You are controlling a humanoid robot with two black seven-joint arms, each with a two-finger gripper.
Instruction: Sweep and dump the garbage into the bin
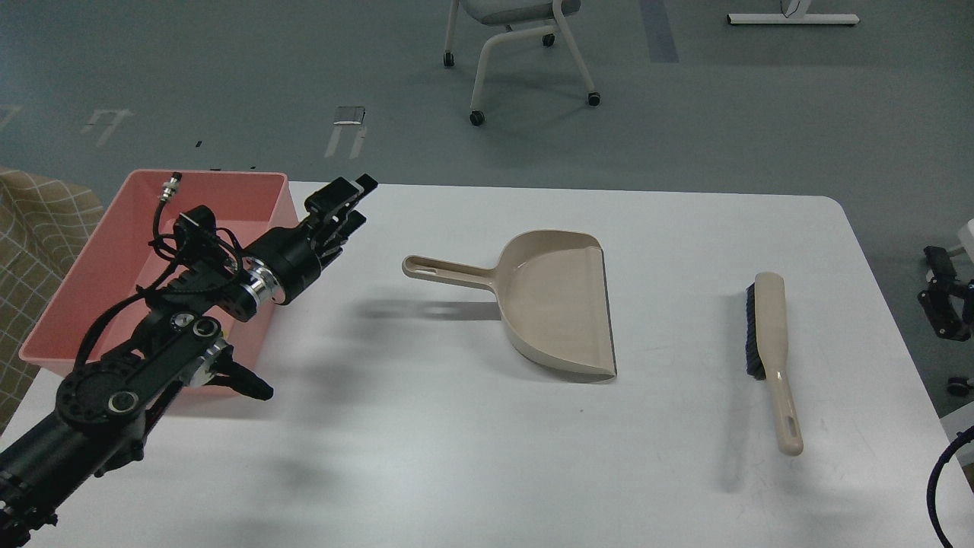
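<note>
The pink bin (114, 266) stands at the table's far left; my left arm covers its near right part. No sponge chunk or bread-like slice shows anywhere in view. The beige dustpan (559, 304) lies flat on the table's middle with its handle pointing left. My left gripper (346, 205) is open and empty, raised beside the bin's far right corner, well left of the dustpan's handle. A dark part of my right arm (943, 297) shows at the right edge, off the table; its fingers cannot be told apart.
The beige hand brush (770, 346) with black bristles lies on the table's right side, handle toward me. A wheeled chair (517, 46) stands on the floor behind the table. A checkered cloth (38, 221) is at the far left.
</note>
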